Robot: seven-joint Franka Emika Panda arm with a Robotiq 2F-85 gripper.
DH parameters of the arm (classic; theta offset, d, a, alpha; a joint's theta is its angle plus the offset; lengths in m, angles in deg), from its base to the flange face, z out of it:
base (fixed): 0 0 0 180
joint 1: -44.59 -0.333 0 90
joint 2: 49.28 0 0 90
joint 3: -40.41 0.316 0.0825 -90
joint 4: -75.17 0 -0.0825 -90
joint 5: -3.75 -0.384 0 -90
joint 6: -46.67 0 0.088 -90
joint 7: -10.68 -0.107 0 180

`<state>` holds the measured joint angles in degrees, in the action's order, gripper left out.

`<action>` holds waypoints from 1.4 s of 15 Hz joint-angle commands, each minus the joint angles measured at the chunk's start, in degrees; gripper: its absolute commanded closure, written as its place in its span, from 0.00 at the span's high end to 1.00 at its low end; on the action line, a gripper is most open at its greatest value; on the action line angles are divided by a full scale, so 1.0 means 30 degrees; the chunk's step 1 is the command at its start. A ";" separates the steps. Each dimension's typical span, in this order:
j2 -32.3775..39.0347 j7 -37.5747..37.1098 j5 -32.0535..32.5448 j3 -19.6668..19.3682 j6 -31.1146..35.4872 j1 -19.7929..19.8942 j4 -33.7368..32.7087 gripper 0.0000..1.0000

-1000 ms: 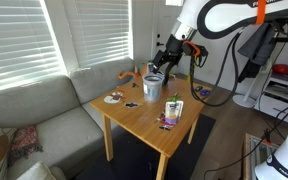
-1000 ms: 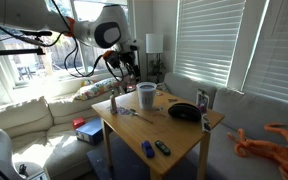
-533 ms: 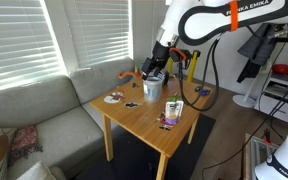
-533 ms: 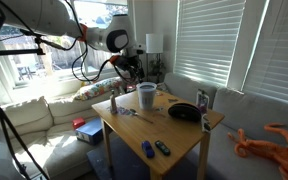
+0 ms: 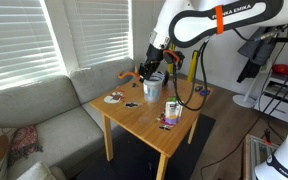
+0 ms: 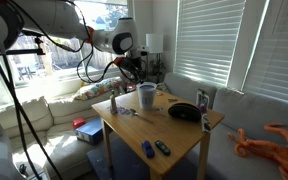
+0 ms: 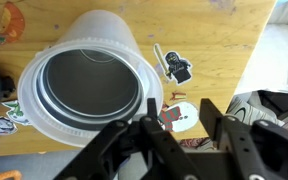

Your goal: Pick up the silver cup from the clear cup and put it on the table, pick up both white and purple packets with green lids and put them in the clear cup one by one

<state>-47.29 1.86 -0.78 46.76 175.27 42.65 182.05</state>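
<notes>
The clear cup (image 7: 84,78) stands on the wooden table (image 7: 224,50) with the silver cup (image 7: 89,82) nested inside it, seen from above in the wrist view. My gripper (image 7: 181,125) hovers just above the cup's rim. Its jaws are partly drawn in but apart, and the snowman coaster on the tabletop shows between them. One finger (image 7: 147,128) overlaps the clear cup's rim edge. In both exterior views the gripper (image 5: 152,68) (image 6: 137,68) hangs right over the clear cup (image 5: 152,88) (image 6: 146,95). The packets (image 5: 171,113) lie near the table's edge, apart from the cup.
A round snowman coaster (image 7: 181,117) and a small dark figure (image 7: 176,66) lie beside the cup. A black bowl (image 6: 184,111), a small box (image 6: 204,99) and small blue items (image 6: 149,150) share the table. A sofa (image 5: 44,110) borders it.
The arm has shifted sideways and down until the gripper is over the clear cup. The jaws have narrowed from wide open to about half.
</notes>
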 commanded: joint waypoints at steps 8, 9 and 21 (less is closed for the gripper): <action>0.0842 0.0120 0.0913 -0.0682 -0.1853 -0.0204 -0.1329 0.43; 0.0864 0.0198 0.0854 -0.0692 -0.2030 -0.0208 -0.1380 0.10; 0.0211 0.0997 -0.0856 -0.1011 -0.2736 0.0187 -0.1612 0.01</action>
<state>-45.62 2.40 1.04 44.78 169.08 42.74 177.41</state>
